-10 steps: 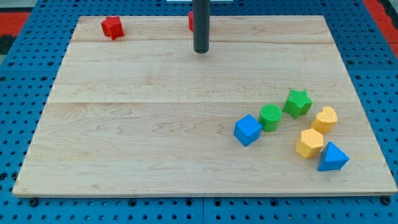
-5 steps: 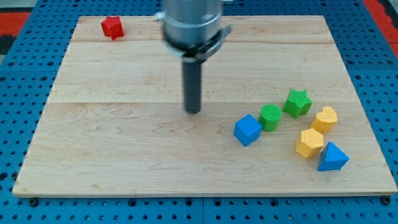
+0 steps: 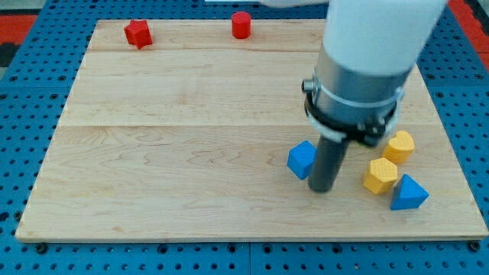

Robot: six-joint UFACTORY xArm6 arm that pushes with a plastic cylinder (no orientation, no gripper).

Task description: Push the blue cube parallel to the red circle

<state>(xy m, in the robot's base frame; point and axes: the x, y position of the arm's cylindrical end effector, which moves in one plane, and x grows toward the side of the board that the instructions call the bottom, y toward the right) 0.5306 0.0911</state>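
The rod is standing low on the right half of the table [image 3: 153, 153], and my tip [image 3: 322, 189] is resting just beside the blue cube [image 3: 302, 160], at the cube's lower-right side as the view shows it. Whether the two are touching is not resolvable. The rig is carrying no claw, so nothing is being gripped; the rod is only able to push.

The red circle [image 3: 241, 24] is sitting at the view's top edge, well apart from the cube, with a red star-like block [image 3: 137, 33] further toward the view's left.

Risks:
- The contact point is lying near a corner of the cube. An off-centre push is likely to spin the cube, letting it slip off the tip.
- Two yellow blocks [image 3: 380, 175] [image 3: 399, 145] and a blue triangular block [image 3: 409, 193] are lying near the rod on the view's right. A sideways sweep there is likely to disturb them.

Hidden or unclear:
- The arm's wide body is covering the area above and to the right of the cube; anything lying there is not visible.
- The cube's right face is partly masked by the rod.
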